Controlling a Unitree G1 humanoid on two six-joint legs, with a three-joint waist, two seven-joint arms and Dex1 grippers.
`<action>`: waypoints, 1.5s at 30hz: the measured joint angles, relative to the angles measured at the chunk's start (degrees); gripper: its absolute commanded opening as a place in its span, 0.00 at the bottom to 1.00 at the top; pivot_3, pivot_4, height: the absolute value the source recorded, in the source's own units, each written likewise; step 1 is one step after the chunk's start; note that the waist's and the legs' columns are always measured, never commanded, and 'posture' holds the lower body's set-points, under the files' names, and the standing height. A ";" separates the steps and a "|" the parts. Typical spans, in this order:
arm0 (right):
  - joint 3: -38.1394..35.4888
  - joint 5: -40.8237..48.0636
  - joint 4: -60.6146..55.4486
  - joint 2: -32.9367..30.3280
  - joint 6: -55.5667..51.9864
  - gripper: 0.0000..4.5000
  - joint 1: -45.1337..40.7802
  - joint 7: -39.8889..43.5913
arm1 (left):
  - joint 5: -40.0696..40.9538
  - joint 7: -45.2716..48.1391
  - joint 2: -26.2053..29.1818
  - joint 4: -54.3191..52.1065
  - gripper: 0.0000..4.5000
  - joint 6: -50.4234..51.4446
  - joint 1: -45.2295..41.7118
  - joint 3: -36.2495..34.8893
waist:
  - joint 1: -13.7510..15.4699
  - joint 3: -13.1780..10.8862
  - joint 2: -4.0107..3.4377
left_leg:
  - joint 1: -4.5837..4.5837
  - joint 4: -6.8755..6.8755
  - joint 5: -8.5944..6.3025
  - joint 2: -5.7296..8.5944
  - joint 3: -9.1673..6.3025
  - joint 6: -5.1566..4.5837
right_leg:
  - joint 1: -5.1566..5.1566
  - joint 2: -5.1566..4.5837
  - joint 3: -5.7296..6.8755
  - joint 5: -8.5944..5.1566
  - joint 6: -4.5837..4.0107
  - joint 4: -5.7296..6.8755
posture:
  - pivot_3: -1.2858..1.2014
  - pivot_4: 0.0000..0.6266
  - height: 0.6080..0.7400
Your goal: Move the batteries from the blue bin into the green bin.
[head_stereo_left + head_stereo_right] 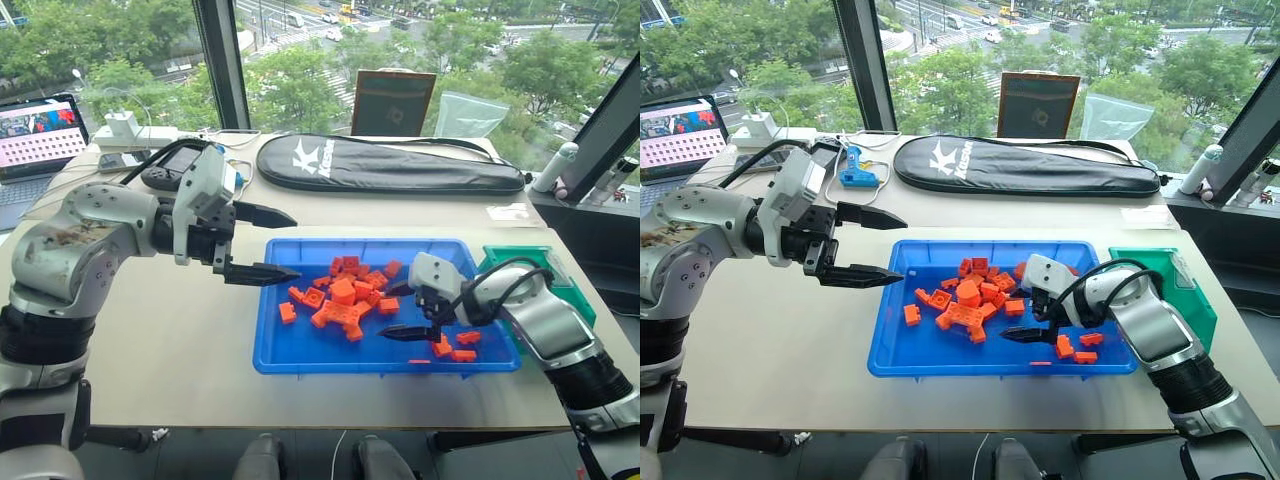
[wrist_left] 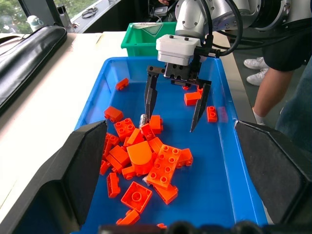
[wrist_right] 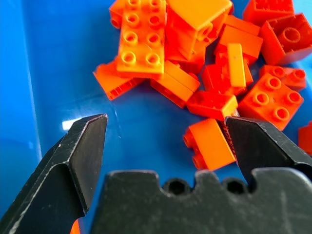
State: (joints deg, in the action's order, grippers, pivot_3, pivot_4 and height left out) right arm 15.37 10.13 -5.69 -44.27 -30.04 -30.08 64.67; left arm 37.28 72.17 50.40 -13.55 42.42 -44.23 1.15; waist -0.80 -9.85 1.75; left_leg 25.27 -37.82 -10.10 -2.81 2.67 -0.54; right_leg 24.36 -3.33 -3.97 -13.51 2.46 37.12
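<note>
Battery, small, smooth, probably slippery, is peeking from bricks in the bin; I'm hovering my right gripper wide open, empty, planning to pinch the loose brick beside the battery and move it aside.

This looks like an office or lab room high up in a city building. Behind the table a wall of windows looks down on treetops and a street with cars. At the table's far left corner sit an open laptop and a power strip; along its far edge lies a black racket bag, probably someone's own.
</note>
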 measured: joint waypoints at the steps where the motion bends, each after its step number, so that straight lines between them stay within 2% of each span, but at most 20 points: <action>1: 0.21 -0.25 0.71 0.39 0.62 1.00 0.01 -0.03 | -0.01 -0.01 0.00 -0.01 1.00 0.00 0.00 0.00 | -0.05 0.00 0.00 | 0.00 0.00 0.00 0.00 0.00 0.00 | 0.00 0.00 0.00 0.00 0.00 0.00 | 0.52 0.24 0.95; 11: 1.58 -2.62 4.86 1.21 2.45 1.00 -0.22 0.32 | -0.18 -0.04 0.38 -0.01 1.00 -0.02 0.01 0.00 | -0.02 0.00 0.00 | 0.00 0.00 0.00 0.00 0.00 0.00 | 0.00 0.01 0.00 0.00 0.00 0.01 | 0.52 0.24 0.95; 12: 1.72 -2.72 5.10 1.21 2.45 0.88 -0.20 0.39 | -0.19 -0.04 0.38 -0.01 1.00 -0.03 0.01 0.00 | -0.02 0.00 0.00 | 0.00 0.00 0.00 0.00 0.00 0.00 | 0.00 0.01 0.00 0.00 0.00 0.01 | 0.52 0.24 0.95; 14: 1.76 -2.78 5.14 1.20 2.45 0.77 0.00 0.61 | -0.20 -0.04 0.38 -0.01 1.00 -0.04 0.01 0.00 | -0.02 0.00 0.00 | 0.00 0.00 0.00 0.00 0.00 0.00 | 0.00 0.01 0.00 0.00 0.00 0.01 | 0.52 0.24 0.95; 18: 1.76 -2.71 4.58 1.18 2.44 0.45 0.73 1.24 | -0.23 -0.03 0.37 0.00 1.00 -0.09 0.01 0.01 | -0.03 0.00 0.00 | 0.00 0.00 0.00 0.00 0.00 0.00 | 0.00 0.01 0.00 0.00 0.00 0.01 | 0.52 0.24 0.95; 22: 1.43 -2.01 2.78 0.73 2.08 0.17 1.05 1.58 | -0.35 0.01 0.34 0.01 1.00 -0.17 0.01 0.07 | -0.03 0.00 0.00 | 0.00 0.00 0.00 -0.01 0.00 0.00 | 0.00 0.01 0.00 0.00 0.00 0.01 | 0.52 0.24 0.95; 28: -1.37 0.71 -0.38 -3.15 -0.60 0.17 0.39 3.95 | -1.16 0.23 -0.01 0.16 1.00 -0.48 0.00 0.22 | -0.01 0.00 0.00 | 0.00 0.00 0.00 0.00 0.00 0.00 | -0.01 0.00 0.00 0.00 0.00 0.00 | 0.52 0.24 0.95; 35: -3.53 3.15 -4.14 -17.64 -4.49 0.17 1.58 12.71 | -1.44 0.72 -0.65 0.62 1.00 -1.05 -0.02 0.67 | 0.15 0.00 0.00 | 0.00 0.01 -0.01 0.00 0.01 -0.01 | -0.01 -0.02 0.01 -0.01 0.00 -0.03 | 0.52 0.24 0.95; 43: -0.06 0.67 -4.52 -21.19 -4.39 0.17 3.05 16.43 | -2.30 1.70 -1.04 0.86 1.00 -2.45 -0.03 1.75 | -0.29 0.00 0.01 | -0.03 0.00 0.00 -0.02 0.03 0.00 | 0.01 0.00 -0.02 -0.04 0.06 0.00 | 0.52 0.24 0.95; 45: 1.04 0.13 -4.45 -21.19 -4.81 0.40 2.67 16.90 | -2.48 1.87 -1.04 0.89 1.00 -2.48 -0.03 2.01 | -0.20 0.00 0.01 | -0.03 0.00 0.00 -0.01 0.04 0.00 | 0.01 -0.01 -0.02 -0.04 0.06 0.00 | 0.52 0.24 0.95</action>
State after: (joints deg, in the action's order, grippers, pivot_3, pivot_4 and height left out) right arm 16.40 10.26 -10.14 -65.45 -34.85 -27.41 81.57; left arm 34.79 74.04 49.36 -12.66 39.94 -44.26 3.17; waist -1.00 -9.85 1.76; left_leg 25.23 -37.83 -10.10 -2.82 2.71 -0.55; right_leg 24.37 -3.34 -3.99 -13.55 2.52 37.12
